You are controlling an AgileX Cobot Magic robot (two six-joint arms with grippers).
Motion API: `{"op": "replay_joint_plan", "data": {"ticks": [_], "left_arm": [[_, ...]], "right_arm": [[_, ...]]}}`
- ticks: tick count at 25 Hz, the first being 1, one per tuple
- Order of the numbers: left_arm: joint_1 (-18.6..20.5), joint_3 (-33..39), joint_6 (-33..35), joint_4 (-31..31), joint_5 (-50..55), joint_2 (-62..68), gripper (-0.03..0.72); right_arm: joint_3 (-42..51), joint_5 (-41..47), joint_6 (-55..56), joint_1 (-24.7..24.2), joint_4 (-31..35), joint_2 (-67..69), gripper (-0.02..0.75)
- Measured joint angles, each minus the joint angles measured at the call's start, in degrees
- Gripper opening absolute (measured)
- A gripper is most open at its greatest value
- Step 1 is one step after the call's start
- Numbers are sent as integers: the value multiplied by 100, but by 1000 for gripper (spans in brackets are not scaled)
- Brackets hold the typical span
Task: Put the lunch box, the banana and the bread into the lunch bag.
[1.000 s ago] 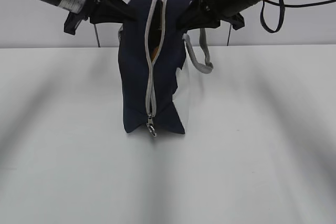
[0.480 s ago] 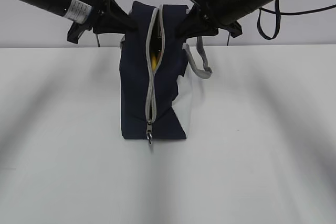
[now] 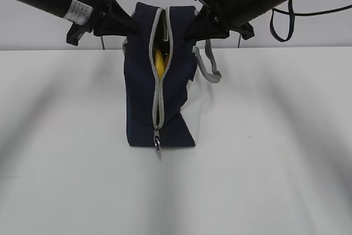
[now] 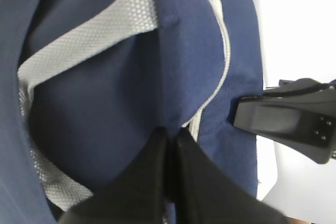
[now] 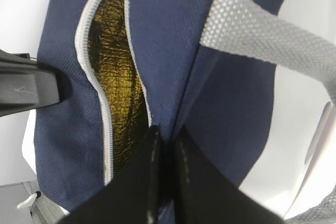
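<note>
A plain white table (image 3: 264,163) fills the foreground under soft, even light, crossed by faint blurred shadows, and meets a bare pale grey wall (image 3: 308,28) behind it.

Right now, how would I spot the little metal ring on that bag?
Find the navy blue fabric lunch bag standing on the white table between two black arms. Follow its grey zipper down; the silver ring pull dangles there.

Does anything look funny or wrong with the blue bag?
Nothing is spilled or torn. The lunch bag stands upright on the table, pinched at its top by the left pincer and right pincer. Its zipper gapes open near the top, showing something yellow inside.
</note>
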Motion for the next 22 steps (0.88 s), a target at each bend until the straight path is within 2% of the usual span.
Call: {"op": "replay_joint_plan", "data": {"ticks": [10,12,17,19,22], "left_arm": [[0,0,0,112,-42,0,46],[6,0,0,124,-7,0,95],[143,0,-20,144,135,0,297],[263,-5,-25,151,217,-14,349],[434,-96,-25,204,457,-132,372]], "right_arm": [[-31,48,9,0,43,117,48],[-84,126,12,0,43,117,99],[-254,300,12,0,-50,117,326],[-399,445,12,0,-275,117,372],[-757,837,184,0,-781,117,396]]}}
